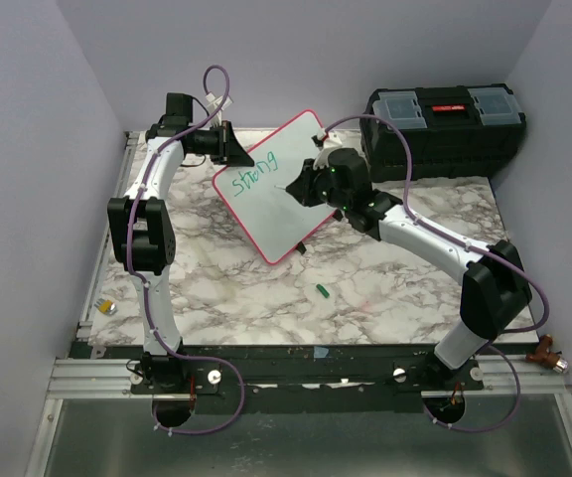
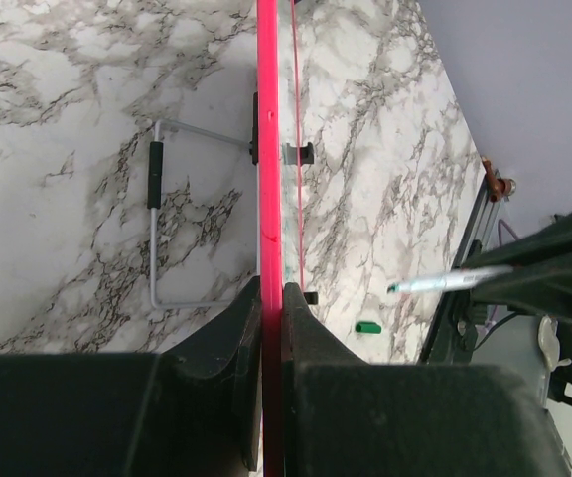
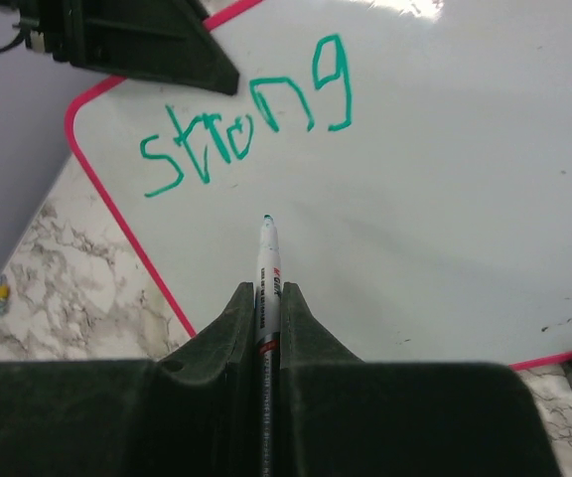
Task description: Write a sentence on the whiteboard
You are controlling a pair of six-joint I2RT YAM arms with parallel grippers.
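The whiteboard (image 1: pixel 281 189), white with a pink-red frame, stands tilted on the marble table. My left gripper (image 1: pixel 234 149) is shut on its upper left edge; the left wrist view shows the frame edge-on (image 2: pixel 269 149) between the jaws of my left gripper (image 2: pixel 271 298). One green word, "strong" (image 3: pixel 246 129), is on the board (image 3: pixel 445 199); it also shows in the top view (image 1: pixel 249 181). My right gripper (image 3: pixel 266 298) is shut on a white marker (image 3: pixel 267 258) with a green tip, pointing at the board just below the word. My right gripper (image 1: pixel 301 187) hovers over the board's middle.
A black toolbox (image 1: pixel 447 127) stands at the back right. The green marker cap (image 1: pixel 321 290) lies on the table in front of the board, also seen in the left wrist view (image 2: pixel 367 327). A small yellow object (image 1: pixel 107 307) lies at the left edge. The board's wire stand (image 2: pixel 157 229) shows behind it.
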